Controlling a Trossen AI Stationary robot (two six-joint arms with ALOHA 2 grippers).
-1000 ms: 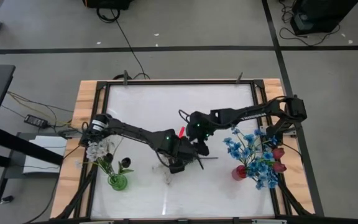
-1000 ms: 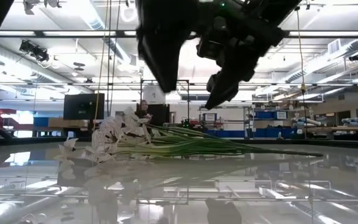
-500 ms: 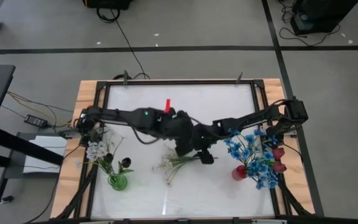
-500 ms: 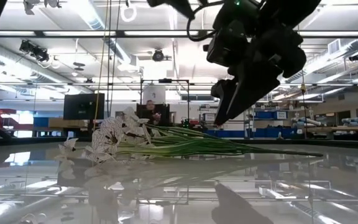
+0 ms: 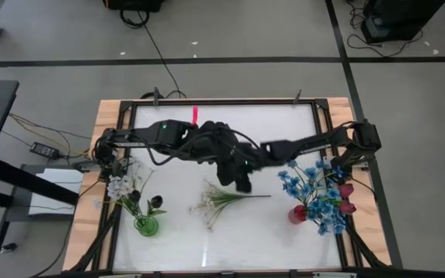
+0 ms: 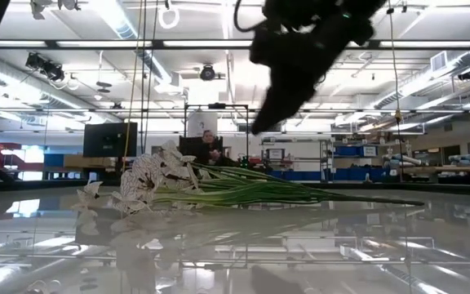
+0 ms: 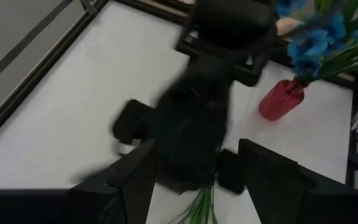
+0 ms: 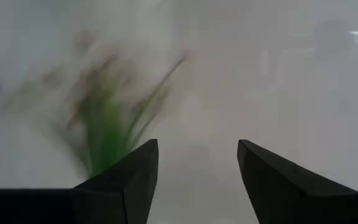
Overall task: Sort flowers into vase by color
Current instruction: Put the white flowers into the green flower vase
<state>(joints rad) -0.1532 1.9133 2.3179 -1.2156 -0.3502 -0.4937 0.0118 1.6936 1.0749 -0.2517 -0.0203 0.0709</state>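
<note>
1. You're seeing the white spray lying flat at the table's middle, nothing gripping it.
2. Your right gripper is hovering just far of it, fingers apart.
3. Your left gripper is hanging high above it, fingers apart too.

Beyond the jaws, a seated person in the room; off to one side, a dark monitor.

No readable text, label, brand or number anywhere.
</note>
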